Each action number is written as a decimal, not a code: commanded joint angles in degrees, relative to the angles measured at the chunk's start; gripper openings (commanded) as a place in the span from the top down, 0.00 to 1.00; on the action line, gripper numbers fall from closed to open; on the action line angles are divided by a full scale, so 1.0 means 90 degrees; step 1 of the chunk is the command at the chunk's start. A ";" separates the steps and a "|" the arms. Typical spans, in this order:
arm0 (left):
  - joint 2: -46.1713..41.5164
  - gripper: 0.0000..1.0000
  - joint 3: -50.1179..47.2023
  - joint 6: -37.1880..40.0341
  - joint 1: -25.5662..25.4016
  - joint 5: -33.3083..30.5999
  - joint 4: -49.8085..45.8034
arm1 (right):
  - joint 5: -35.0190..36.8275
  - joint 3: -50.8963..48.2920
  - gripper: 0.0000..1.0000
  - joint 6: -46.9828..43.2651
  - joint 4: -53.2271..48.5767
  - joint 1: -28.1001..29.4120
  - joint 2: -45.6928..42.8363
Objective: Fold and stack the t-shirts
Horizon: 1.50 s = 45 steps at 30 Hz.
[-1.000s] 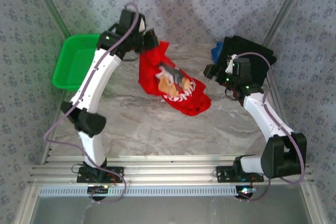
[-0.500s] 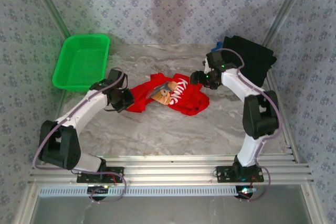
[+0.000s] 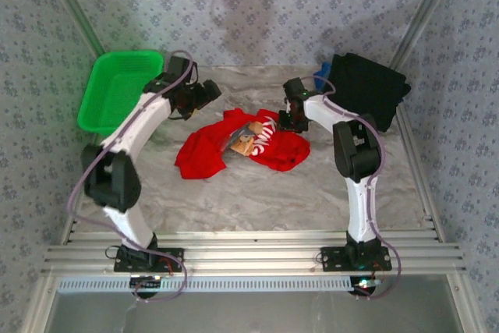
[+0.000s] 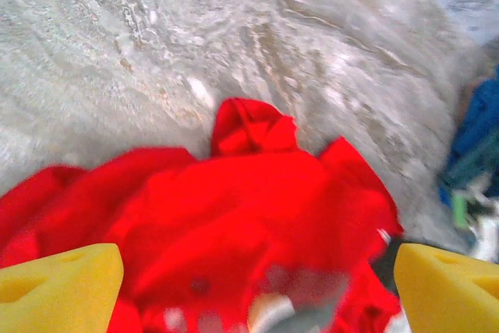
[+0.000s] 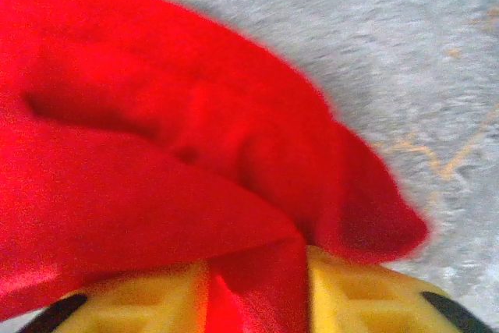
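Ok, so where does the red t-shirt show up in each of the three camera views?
Top external: the red t-shirt lies crumpled at mid-table, its print partly showing.
Left wrist: it spreads across the lower half, beyond the open left gripper.
Right wrist: it covers the left and centre, a fold pinched in the right gripper.
Shared landmark: the grey marbled table top, under the shirt in every view.

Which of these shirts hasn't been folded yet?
The red t-shirt, lying crumpled in the middle of the table. The black t-shirt and the blue one peeking out beside it sit piled at the far right corner.
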 commanded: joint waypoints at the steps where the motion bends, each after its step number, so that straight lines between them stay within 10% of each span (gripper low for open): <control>1: 0.1071 0.12 0.0093 -0.0001 0.0080 0.0312 -0.0340 | -0.0038 -0.0078 0.86 -0.0138 -0.0009 0.0026 -0.0297; 4: 0.1396 0.13 -0.0008 -0.0068 0.0076 0.0312 -0.0248 | 0.0030 -0.0567 1.00 -0.0559 0.0701 0.0041 -0.1110; 15: 0.1044 0.20 -0.1672 -0.0183 0.0013 0.1151 0.0860 | 0.0125 -0.4653 1.00 -0.1596 0.2865 0.0453 -0.5328; 24: 0.0947 0.99 -0.1989 0.0020 0.0063 0.2105 0.1579 | 0.0184 -0.4601 1.00 -0.1350 0.3198 0.0230 -0.5385; 36: -0.0092 1.00 0.1506 0.1347 0.0579 0.1863 0.0528 | -0.0223 -0.1897 1.00 -0.1873 0.3524 -0.0150 -0.4683; 41: -0.0581 1.00 0.2434 0.2279 0.0596 0.1712 -0.0148 | 0.0085 -0.2764 1.00 -0.2890 0.4007 0.0094 -0.5746; 45: -0.1135 1.00 0.0772 0.2320 0.0596 0.1653 -0.0059 | 0.0612 -0.4549 1.00 -0.3101 0.3901 0.0211 -0.6655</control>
